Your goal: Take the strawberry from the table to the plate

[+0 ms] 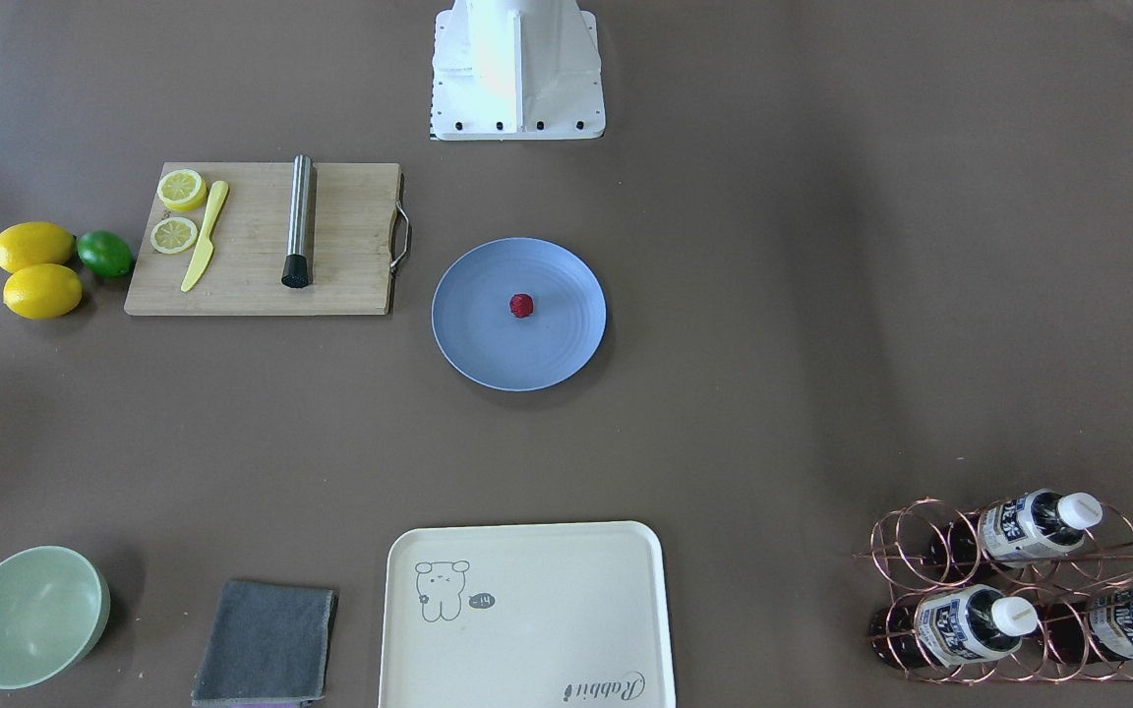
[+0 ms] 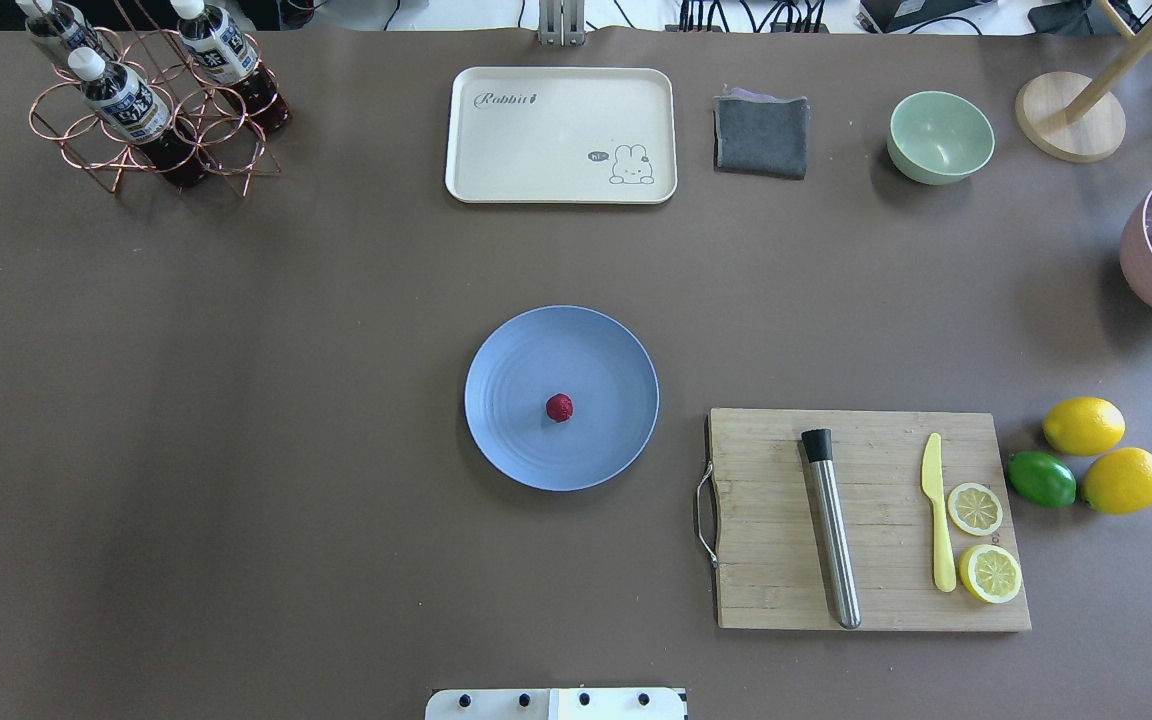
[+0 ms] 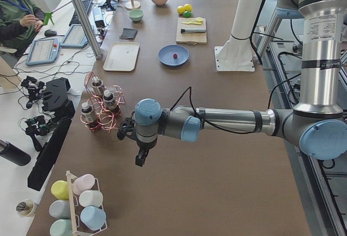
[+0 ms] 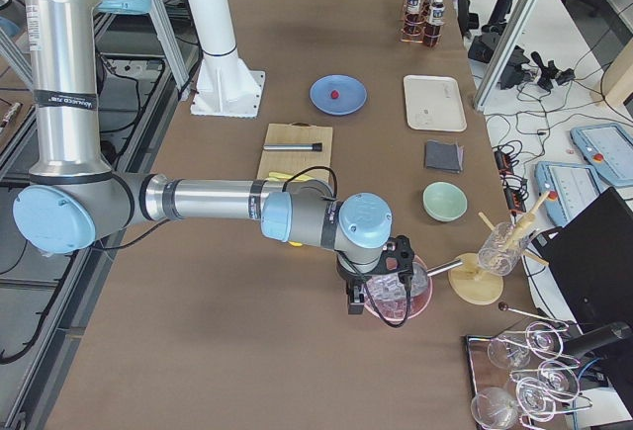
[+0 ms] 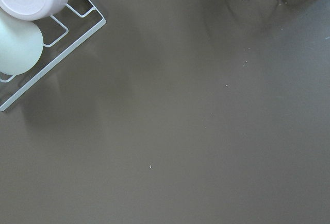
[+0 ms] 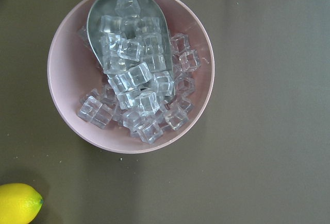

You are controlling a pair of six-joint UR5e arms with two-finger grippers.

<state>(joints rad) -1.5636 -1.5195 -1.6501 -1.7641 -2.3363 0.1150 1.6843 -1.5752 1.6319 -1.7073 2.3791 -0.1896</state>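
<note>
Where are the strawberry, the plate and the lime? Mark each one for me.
strawberry [image 2: 559, 407], overhead view, on the middle of the red berry.
plate [image 2: 508, 440], overhead view, on the bare blue surface beside the berry.
lime [image 2: 1041, 479], overhead view, on the middle of its green skin.

The desk [image 2: 236, 400] is matte grey-brown. The plate [image 2: 516, 360] is light blue with faint concentric rings. The strawberry [image 2: 559, 407] is dark red and bumpy. The tray [image 2: 536, 150] is cream with a grey line-drawn rabbit and script lettering. The cutting board [image 2: 766, 560] shows pale wood grain. The knife [image 2: 939, 520] and lemons [image 2: 1083, 425] are yellow, the lime [image 2: 1041, 479] green, the bowl [image 2: 941, 137] pale green, the cloth [image 2: 761, 135] dark grey. The ice bowl [image 6: 193, 28] is pink, its scoop [image 6: 98, 18] silver.
</note>
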